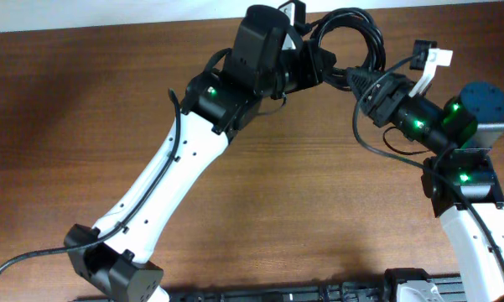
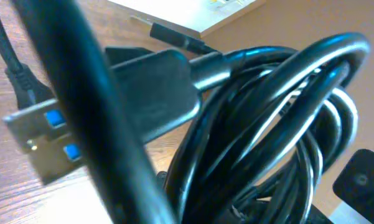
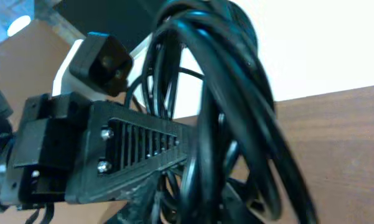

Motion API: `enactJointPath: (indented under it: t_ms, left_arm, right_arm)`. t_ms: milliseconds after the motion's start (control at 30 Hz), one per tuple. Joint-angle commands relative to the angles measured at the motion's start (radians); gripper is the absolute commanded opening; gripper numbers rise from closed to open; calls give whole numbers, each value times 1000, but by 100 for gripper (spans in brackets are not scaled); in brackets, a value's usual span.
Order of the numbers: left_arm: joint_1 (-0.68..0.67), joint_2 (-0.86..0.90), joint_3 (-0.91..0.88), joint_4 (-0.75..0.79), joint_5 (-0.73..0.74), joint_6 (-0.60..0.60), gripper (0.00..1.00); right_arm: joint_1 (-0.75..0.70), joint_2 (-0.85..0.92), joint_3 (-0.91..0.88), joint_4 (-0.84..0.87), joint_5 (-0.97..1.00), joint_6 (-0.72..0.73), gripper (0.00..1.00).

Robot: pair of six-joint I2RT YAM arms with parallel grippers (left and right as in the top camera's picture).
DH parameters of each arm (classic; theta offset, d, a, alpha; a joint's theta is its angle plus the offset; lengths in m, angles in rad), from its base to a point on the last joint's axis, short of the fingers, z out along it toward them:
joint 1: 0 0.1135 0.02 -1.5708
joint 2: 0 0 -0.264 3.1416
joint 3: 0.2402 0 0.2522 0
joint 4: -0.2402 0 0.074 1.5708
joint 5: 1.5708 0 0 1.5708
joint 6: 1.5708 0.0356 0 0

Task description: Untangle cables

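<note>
The coiled cables [image 1: 361, 25] hang by the table's [image 1: 84, 101] far edge, left tool [image 1: 329, 67] touching their left side, right tool [image 1: 359, 81] just beneath; whether either is clamped, I can't tell.

A brown wooden table [image 1: 84, 126] fills the overhead view, with a white strip [image 1: 109, 13] along its far edge.
</note>
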Motion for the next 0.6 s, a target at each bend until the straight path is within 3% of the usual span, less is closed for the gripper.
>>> enactJointPath:
  t_ms: [0, 233, 333, 567]
  left_arm:
    - [31, -37, 16, 4, -59, 7, 0]
    - [101, -37, 16, 6, -61, -114, 0]
    - [114, -37, 16, 13, -61, -186, 0]
    - [114, -37, 16, 22, -62, -200, 0]
  right_arm:
    - [2, -4, 19, 11, -29, -17, 6]
    - [2, -4, 19, 12, -126, -76, 4]
    - [2, -4, 19, 12, -169, -166, 4]
    - [2, -4, 19, 13, -256, -361, 4]
